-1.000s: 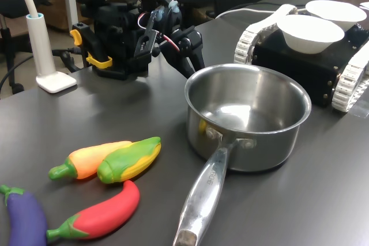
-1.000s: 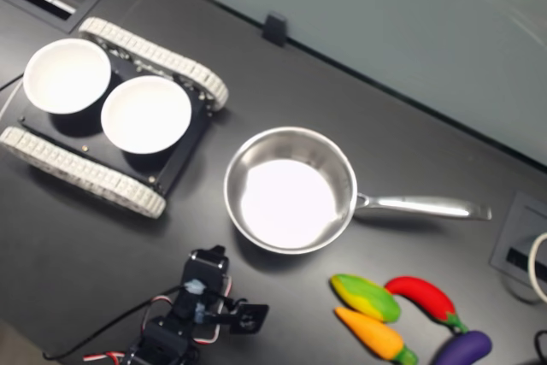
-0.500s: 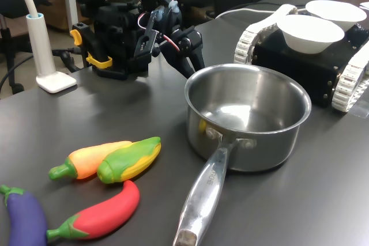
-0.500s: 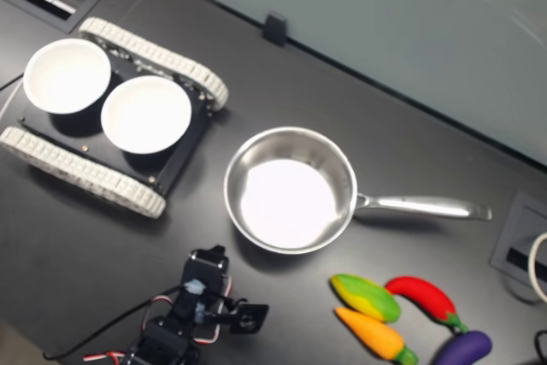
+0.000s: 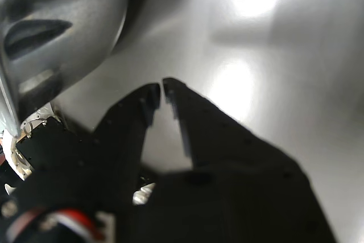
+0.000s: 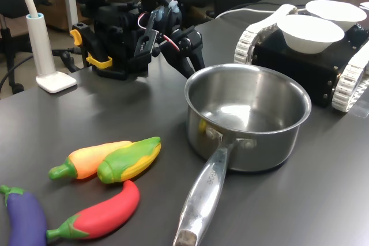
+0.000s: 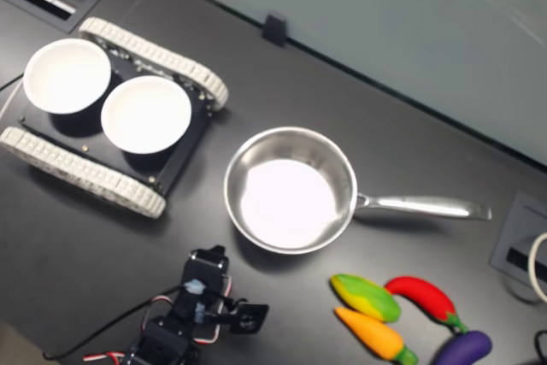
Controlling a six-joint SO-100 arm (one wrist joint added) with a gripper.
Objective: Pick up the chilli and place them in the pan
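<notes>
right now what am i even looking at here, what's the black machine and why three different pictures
The black machine is a small robot arm clamped at the table's edge. Its pincer, the end effector, shows closest in the wrist view, taken by a camera on the arm itself: the two dark fingers nearly touch and hold nothing. The other two pictures come from cameras off the arm, one looking down at an angle, one looking straight down.

On the dark table stands a steel pan, empty, with a long handle. Beside the handle lie four toy vegetables: a red chilli, a purple eggplant, an orange carrot and a green-and-yellow corn cob. Farther off, two white bowls sit on a black tracked base. The arm's job is to put the chilli into the pan; it hasn't touched it yet.
</notes>
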